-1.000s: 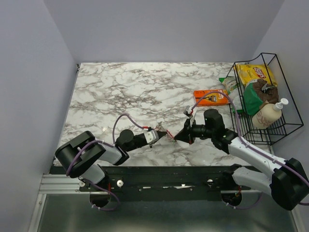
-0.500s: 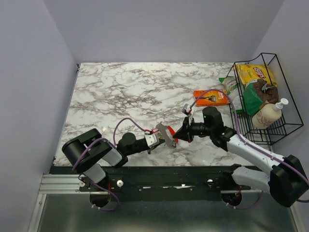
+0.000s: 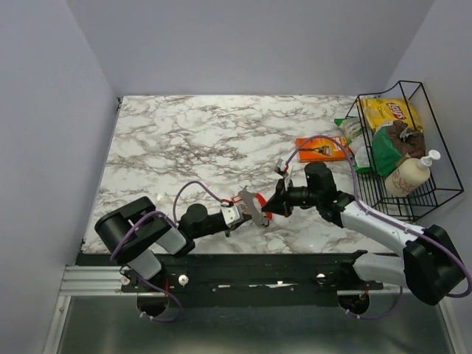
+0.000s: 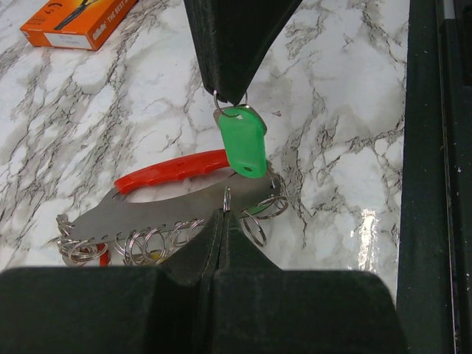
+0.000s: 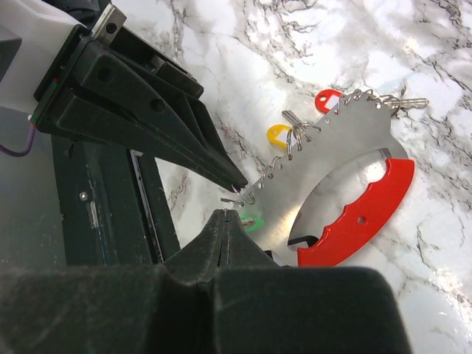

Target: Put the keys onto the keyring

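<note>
Left gripper clamped on keyring, right gripper on 1 of 3 keys.

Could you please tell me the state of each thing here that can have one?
left gripper: shut on the keyring.
right gripper: shut on the green key, at its top loop.
green key: hanging from the right gripper.
keyring: pinched upright at the metal plate edge.
metal plate: held up by the left gripper, rings strung along its edge.
yellow key: hanging from the plate's rings.
red key: hanging from the plate's rings.
orange packet: closed, lying flat.
</note>
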`<control>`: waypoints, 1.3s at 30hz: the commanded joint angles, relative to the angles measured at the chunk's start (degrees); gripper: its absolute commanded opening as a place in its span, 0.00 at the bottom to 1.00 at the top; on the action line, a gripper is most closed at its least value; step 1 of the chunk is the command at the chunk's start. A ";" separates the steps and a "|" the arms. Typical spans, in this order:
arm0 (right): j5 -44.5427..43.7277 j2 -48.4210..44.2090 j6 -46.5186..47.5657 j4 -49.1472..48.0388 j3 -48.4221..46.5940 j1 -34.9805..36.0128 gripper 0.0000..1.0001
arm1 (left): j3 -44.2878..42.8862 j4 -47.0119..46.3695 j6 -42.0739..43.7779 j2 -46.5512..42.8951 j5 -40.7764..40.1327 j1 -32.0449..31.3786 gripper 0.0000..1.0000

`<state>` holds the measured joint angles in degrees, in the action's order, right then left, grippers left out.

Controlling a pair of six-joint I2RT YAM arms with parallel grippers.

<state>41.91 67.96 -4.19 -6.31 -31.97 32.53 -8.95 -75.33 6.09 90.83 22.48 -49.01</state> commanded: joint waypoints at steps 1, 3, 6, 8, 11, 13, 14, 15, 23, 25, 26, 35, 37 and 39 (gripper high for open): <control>2.74 1.55 -0.73 -4.68 0.50 -0.19 0.01 | -0.28 -21.17 -0.81 -0.12 -1.38 -0.82 0.00; 2.74 2.34 -0.74 -5.38 0.85 -0.19 0.01 | -0.37 -21.17 -0.99 -0.04 -1.82 -0.99 0.00; 2.91 3.22 -0.91 -6.52 1.38 -0.28 0.01 | -0.54 -21.17 -0.99 -0.39 -2.18 -1.43 0.00; 3.09 3.84 -0.91 -7.22 1.64 -0.19 0.01 | -0.54 -21.17 -1.08 -0.74 -2.53 -1.61 0.00; 3.44 4.28 -1.26 -8.54 2.35 -0.19 0.01 | -0.37 -21.26 -0.90 -1.35 -3.49 -1.96 0.00; 4.05 4.46 -1.00 -8.90 2.52 -0.19 0.01 | -0.19 -21.26 -0.81 -1.62 -4.28 -2.14 0.00; 4.23 4.72 -1.09 -9.25 2.52 -0.19 0.01 | -0.10 -21.26 -0.73 -1.70 -4.37 -2.14 0.00; 4.75 4.90 -1.00 -9.25 2.35 -0.19 0.01 | -0.02 -21.26 -0.73 -1.71 -4.64 -2.23 0.00; 5.64 6.39 -1.17 -10.74 3.31 -0.19 0.01 | -0.28 -21.26 -0.64 -2.23 -5.43 -2.93 0.00; 5.55 6.65 -1.09 -10.57 3.31 -0.10 0.01 | -0.19 -21.26 -0.55 -2.23 -5.43 -3.10 0.00; 5.55 6.74 -1.09 -10.57 3.57 -0.10 0.01 | -0.19 -21.26 -0.46 -2.32 -5.52 -3.10 0.00; 6.43 8.23 -3.63 -13.29 4.54 -0.19 0.01 | -0.45 -21.35 -0.37 -2.76 -6.13 -3.72 0.00; 6.34 8.24 -4.16 -14.08 4.98 -0.28 0.01 | -0.63 -21.35 -0.81 -2.85 -6.39 -3.81 0.00; 6.34 8.06 -4.34 -14.70 5.16 -0.19 0.01 | -0.72 -21.35 -0.90 -2.76 -6.40 -3.90 0.00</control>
<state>46.65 75.72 -7.51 -17.61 -27.83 32.53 -8.97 -75.35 5.48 89.14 17.72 -52.38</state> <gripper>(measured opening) 0.011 0.006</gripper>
